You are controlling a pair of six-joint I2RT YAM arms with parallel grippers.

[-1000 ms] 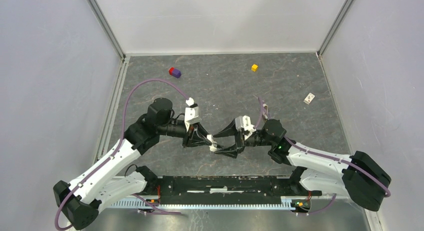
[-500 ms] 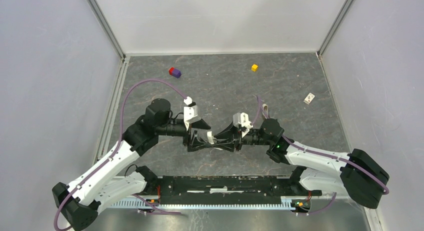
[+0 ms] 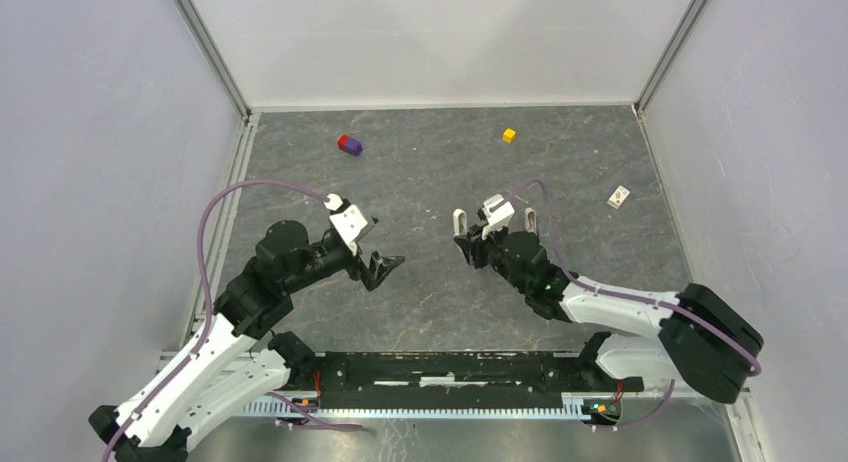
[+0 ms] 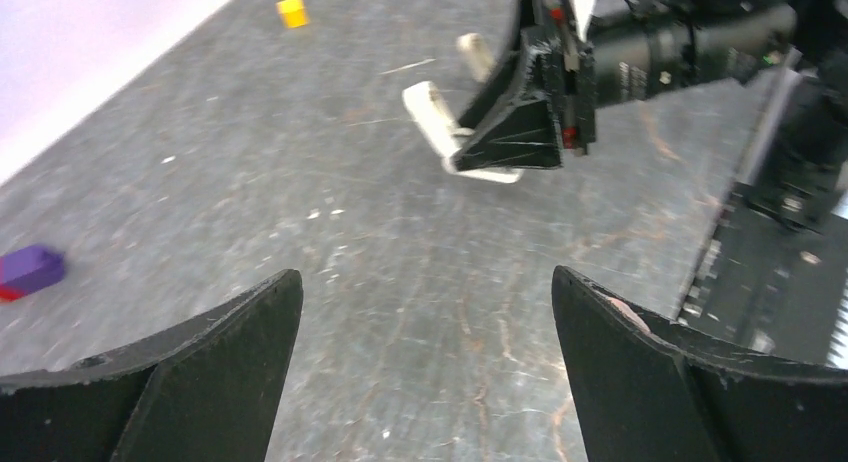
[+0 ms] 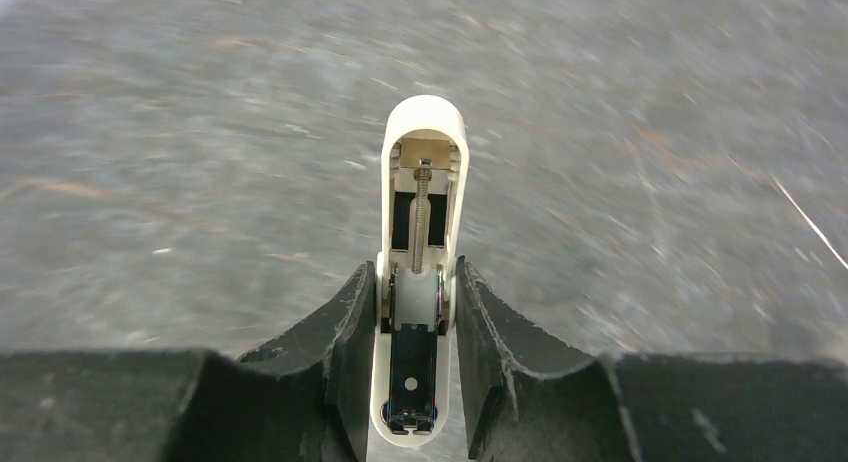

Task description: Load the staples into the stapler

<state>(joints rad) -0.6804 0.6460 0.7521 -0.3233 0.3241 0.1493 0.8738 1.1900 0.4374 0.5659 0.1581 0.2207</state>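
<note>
The stapler (image 5: 424, 152) is a small white one, hinged open so its grey metal inside and spring show. My right gripper (image 5: 415, 282) is shut on its rear end, one finger on each side. From above, the right gripper (image 3: 468, 244) holds the stapler (image 3: 459, 221) near the table's middle, pointing away from the bases. The left wrist view shows the stapler (image 4: 432, 107) spread open in those black fingers. My left gripper (image 4: 425, 282) is open with nothing in it, and it sits apart to the left (image 3: 385, 267). A small pale strip (image 3: 619, 196), possibly the staples, lies at the far right.
A purple-and-red cube (image 3: 349, 144) and a yellow cube (image 3: 509, 135) lie near the back wall. Both also show in the left wrist view, the yellow cube (image 4: 292, 12) and the purple cube (image 4: 30, 270). White walls enclose the grey table. A black rail (image 3: 450, 367) runs along the near edge.
The left gripper opened, let go of the stapler and drew back to the left. The right gripper closed on the stapler and swung it down and away from the bases.
</note>
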